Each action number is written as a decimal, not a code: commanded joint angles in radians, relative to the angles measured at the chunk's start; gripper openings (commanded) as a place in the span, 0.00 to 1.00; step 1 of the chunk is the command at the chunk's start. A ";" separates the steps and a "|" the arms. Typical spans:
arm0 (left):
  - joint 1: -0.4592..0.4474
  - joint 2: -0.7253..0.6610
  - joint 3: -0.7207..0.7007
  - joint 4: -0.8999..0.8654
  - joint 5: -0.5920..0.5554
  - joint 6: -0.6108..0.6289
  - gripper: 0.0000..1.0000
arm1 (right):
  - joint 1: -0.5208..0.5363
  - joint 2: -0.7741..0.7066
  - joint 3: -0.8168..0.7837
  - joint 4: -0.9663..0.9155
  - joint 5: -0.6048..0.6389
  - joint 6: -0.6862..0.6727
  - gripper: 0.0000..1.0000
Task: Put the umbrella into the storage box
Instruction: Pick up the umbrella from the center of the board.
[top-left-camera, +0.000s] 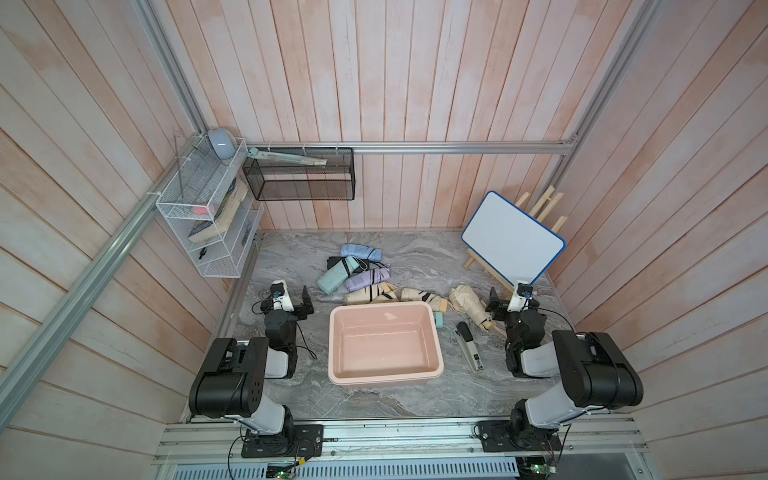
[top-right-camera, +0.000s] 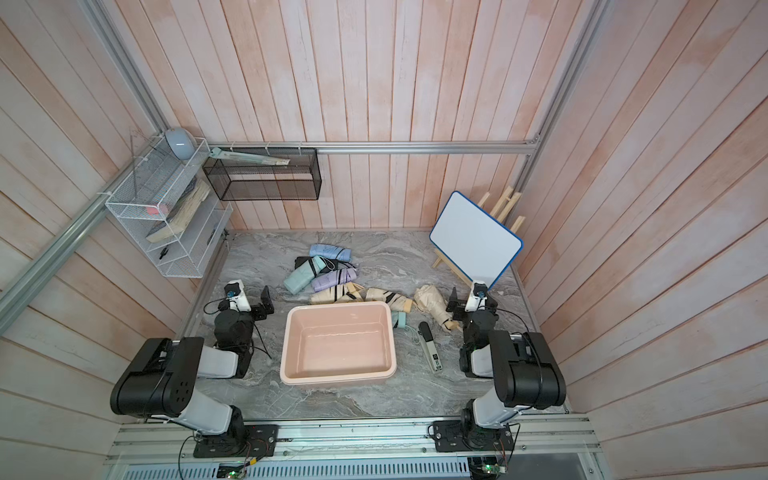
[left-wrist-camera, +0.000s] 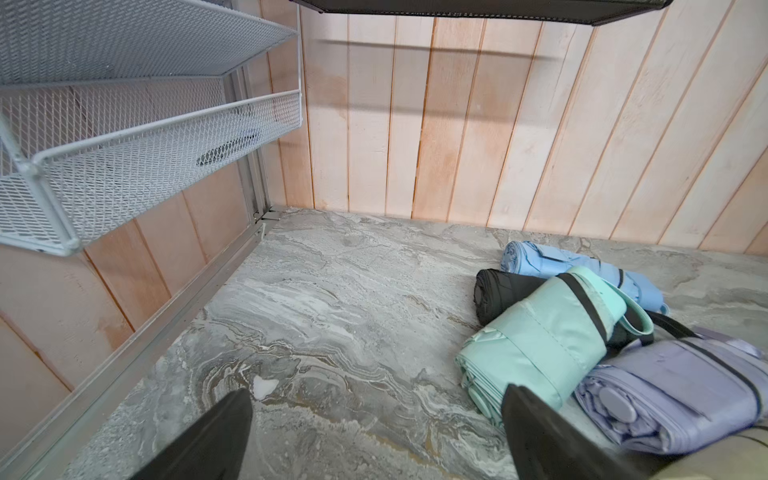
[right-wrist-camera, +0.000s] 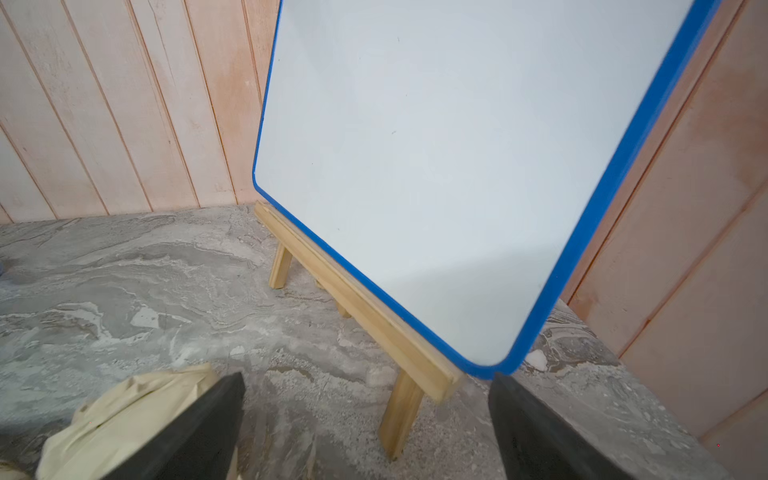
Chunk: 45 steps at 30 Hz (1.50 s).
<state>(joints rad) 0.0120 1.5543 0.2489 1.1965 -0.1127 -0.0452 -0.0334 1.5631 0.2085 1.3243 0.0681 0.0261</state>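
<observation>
Left gripper (left-wrist-camera: 376, 390): your jaws stood wide and empty, near the mint umbrella (left-wrist-camera: 540, 345).
Right gripper (right-wrist-camera: 365, 376): spread, empty.
Storage box (top-left-camera: 332, 345): empty, between your 2 arms.
Grasp: you likely needed 1 umbrella's middle, clear of its neighbours.

Pale pink plank walls (top-left-camera: 395, 83) enclose a grey marbled tabletop (top-left-camera: 415, 399).

Lighting bright, even, diffuse, from overhead. Shadows soft: the black mesh wire basket (left-wrist-camera: 457, 6) throws a faint band across the pale pink plank wall (left-wrist-camera: 457, 124). Both top views bow at edges.
</observation>
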 joint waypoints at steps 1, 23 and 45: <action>-0.003 0.009 0.013 0.000 0.005 0.011 1.00 | 0.003 -0.004 0.004 0.010 -0.011 0.007 0.98; 0.013 -0.197 -0.009 -0.136 0.022 0.002 1.00 | 0.009 -0.292 -0.066 -0.108 -0.022 -0.002 0.98; 0.020 -0.487 0.530 -1.372 0.348 -0.345 1.00 | 0.098 -0.469 0.453 -1.401 -0.133 0.219 0.94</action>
<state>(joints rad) 0.0280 1.0592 0.7479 0.0109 0.1341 -0.3000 0.0444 1.0454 0.5880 0.1204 -0.0471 0.3279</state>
